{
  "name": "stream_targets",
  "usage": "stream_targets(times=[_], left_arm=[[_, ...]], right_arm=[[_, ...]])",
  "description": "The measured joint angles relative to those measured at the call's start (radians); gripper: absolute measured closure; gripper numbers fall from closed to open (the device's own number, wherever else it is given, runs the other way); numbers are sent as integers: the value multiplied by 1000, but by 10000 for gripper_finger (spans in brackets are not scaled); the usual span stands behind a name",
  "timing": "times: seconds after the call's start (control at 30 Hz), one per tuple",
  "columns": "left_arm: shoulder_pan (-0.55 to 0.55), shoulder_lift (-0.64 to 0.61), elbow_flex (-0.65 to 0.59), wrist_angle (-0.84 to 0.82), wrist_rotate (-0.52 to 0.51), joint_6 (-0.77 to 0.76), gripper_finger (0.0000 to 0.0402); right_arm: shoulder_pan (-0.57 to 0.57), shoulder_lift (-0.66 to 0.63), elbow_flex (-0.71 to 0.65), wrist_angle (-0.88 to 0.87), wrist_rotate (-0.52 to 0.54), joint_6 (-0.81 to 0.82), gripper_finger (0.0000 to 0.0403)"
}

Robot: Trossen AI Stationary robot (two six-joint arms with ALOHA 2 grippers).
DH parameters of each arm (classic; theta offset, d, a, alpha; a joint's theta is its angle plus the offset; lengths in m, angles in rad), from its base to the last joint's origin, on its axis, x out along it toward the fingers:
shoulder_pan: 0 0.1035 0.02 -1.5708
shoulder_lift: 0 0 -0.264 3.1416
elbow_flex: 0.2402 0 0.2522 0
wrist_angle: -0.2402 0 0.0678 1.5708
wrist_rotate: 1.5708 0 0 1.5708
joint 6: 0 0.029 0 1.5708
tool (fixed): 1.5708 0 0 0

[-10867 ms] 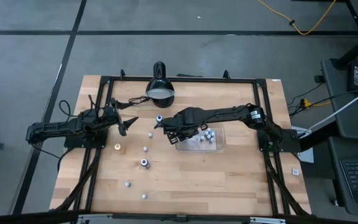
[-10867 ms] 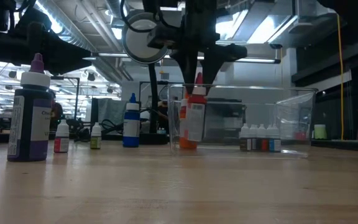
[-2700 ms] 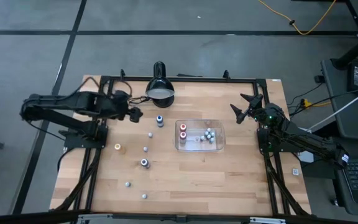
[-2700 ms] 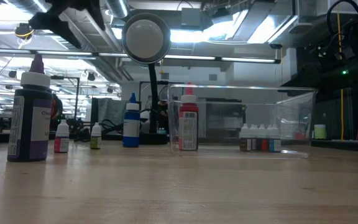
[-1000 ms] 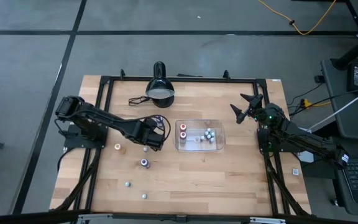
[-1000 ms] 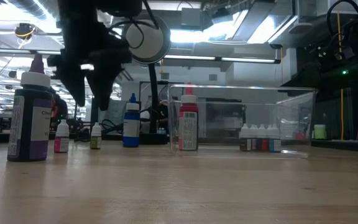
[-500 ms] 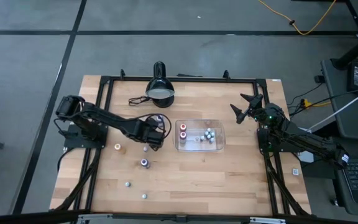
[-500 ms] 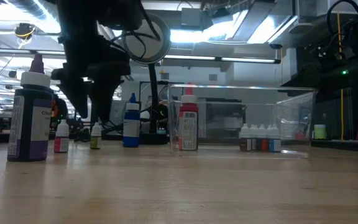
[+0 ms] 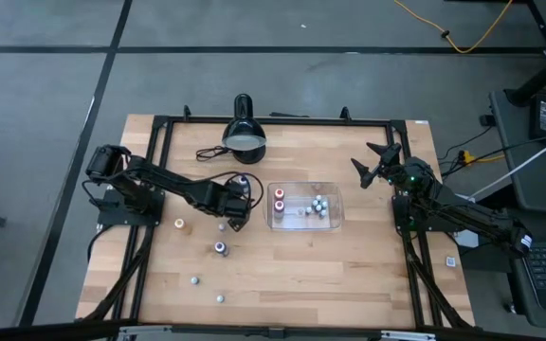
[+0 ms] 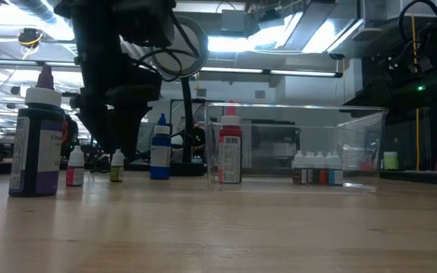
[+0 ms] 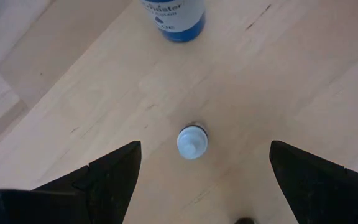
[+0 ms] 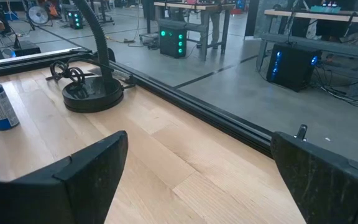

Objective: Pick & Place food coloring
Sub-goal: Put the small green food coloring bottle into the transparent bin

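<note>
Your left gripper (image 11: 197,177) hovers spread wide over a small pale-capped bottle (image 11: 192,142), standing left of the tray (image 9: 335,224); descend straight, keep the cap centred, clear the blue bottle (image 11: 171,17). Right gripper (image 9: 375,163) waits open, far right

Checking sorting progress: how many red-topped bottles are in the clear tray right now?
2: one red-topped bottle and a second beside it, both at the clear tray's left end seen from above.
</note>
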Motion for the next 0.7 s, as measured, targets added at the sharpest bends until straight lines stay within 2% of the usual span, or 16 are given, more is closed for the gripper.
stream_targets(times=[0.7], left_arm=[[9, 0, -21, 20, 1, 32, 175]], right_arm=[[0, 0, 0, 0, 0, 2, 8]])
